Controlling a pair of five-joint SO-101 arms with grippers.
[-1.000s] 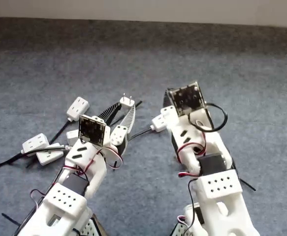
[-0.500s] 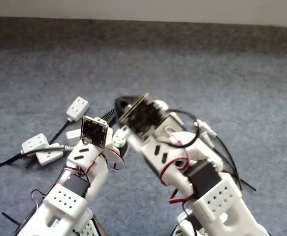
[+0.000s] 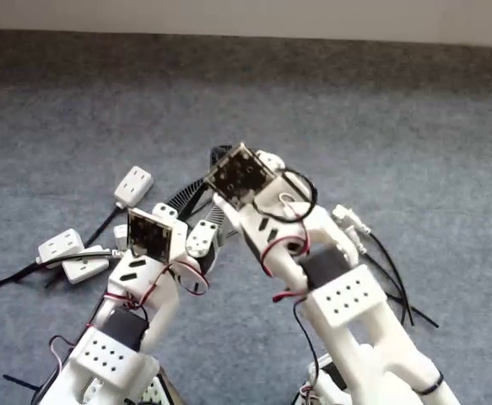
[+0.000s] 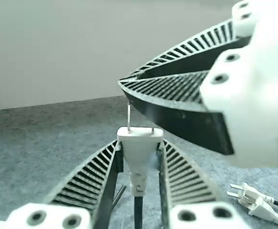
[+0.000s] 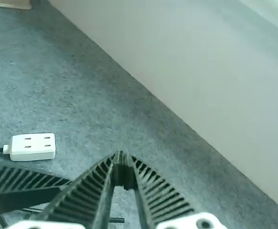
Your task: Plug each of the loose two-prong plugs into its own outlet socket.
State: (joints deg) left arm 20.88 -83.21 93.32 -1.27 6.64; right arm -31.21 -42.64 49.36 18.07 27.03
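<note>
Grey carpet (image 3: 397,126), left jaws clamp plug (image 4: 139,143) (prongs up)

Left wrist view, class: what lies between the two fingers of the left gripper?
A white two-prong plug, prongs up, gripped between the fingers of the left gripper; the left wrist view shows it.

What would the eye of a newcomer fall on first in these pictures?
First, the white two-prong plug, held upright with its prongs up in the left gripper, near the middle of the grey carpet. Close over its prongs hangs the closed tip of the right gripper. After that, the white outlet sockets scattered beside the left arm, and a loose plug lying beside the right arm.
</note>
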